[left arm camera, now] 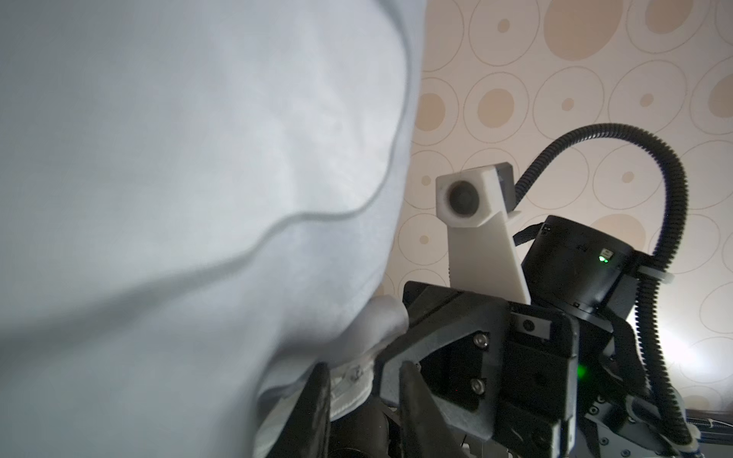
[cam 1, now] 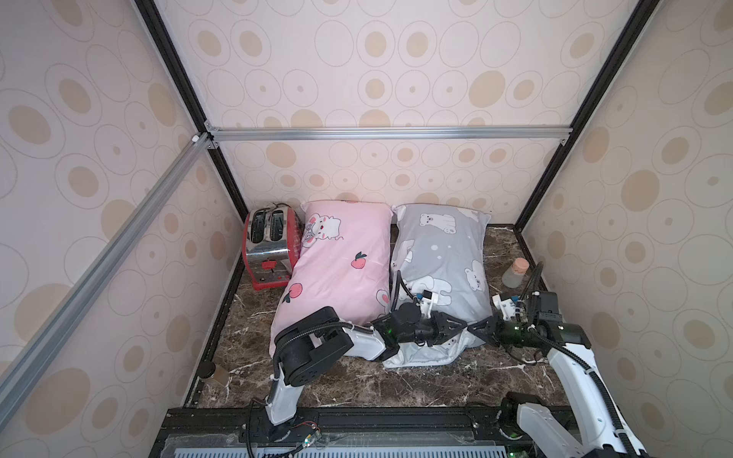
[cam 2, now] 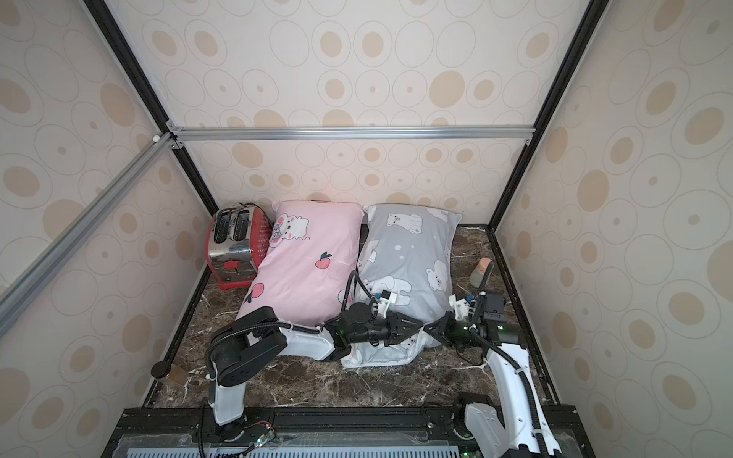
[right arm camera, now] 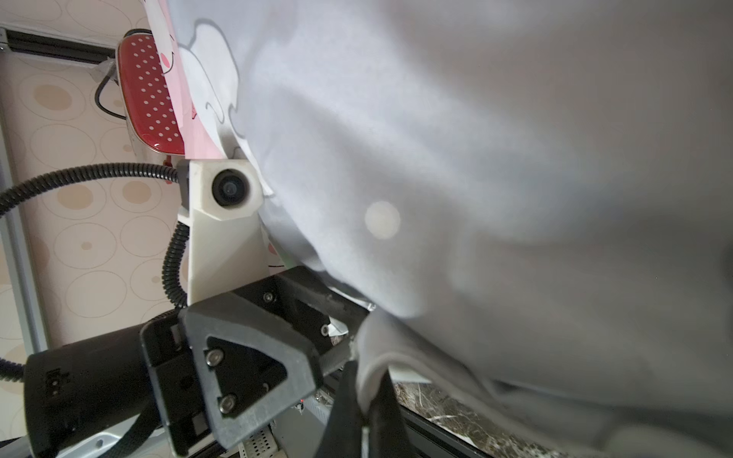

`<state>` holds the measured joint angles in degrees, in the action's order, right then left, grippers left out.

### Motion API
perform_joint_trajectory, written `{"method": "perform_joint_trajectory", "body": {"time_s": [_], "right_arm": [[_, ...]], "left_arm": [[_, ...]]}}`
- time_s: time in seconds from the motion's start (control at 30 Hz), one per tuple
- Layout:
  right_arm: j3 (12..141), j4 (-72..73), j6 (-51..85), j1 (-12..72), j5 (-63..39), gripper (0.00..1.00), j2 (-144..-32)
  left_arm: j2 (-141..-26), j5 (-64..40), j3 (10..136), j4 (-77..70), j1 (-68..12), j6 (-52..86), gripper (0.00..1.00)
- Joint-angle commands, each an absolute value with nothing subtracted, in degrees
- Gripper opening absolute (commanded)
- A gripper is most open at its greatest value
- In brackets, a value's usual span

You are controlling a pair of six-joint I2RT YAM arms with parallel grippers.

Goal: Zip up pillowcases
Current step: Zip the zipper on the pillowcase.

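Right wrist view: the right tool (right arm camera: 365,400) is clamped on a fold of the grey pillowcase (right arm camera: 476,178) at its near hem, with cloth pinched between both fingers.
Left wrist view: the left tool (left arm camera: 365,400) has its fingers part-way apart and the zip edge (left arm camera: 351,390) lies between them. A dark gap shows beside one finger, so it looks unclamped.
Tools together: in both top views they point tip to tip, almost touching.
Step in hand: judged to be zipping the grey case, with the right tool anchoring and the left tool seeking the slider.
Next move: the left tool likely has to close on the slider and run it along the hem against the right tool's hold. Which way it should run cannot be told.
Pink pillowcase (cam 1: 341,269): on the surface (cam 1: 396,384), touching the grey one, beyond the left tool. Its zip is hidden.
Toaster (cam 1: 269,242): far from both tools, just beside the pink pillowcase.
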<state>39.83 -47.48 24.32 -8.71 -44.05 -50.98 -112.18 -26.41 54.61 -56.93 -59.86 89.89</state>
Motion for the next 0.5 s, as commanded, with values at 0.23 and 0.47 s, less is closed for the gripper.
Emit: {"method": "perform_joint_trajectory", "body": {"time_s": [0.23,0.47], "right_arm": [[38.7,-50.0,22.3,-9.1,-42.0,0.0,-50.3],[38.7,-49.7,22.5,-9.1,-42.6,0.0,-50.1]], "left_arm": [[-113.6,-25.9,55.4,-61.1,-60.5,91.8,0.29],[-114.2,-26.1,55.8,-60.5,-60.5,91.7,0.28]]}}
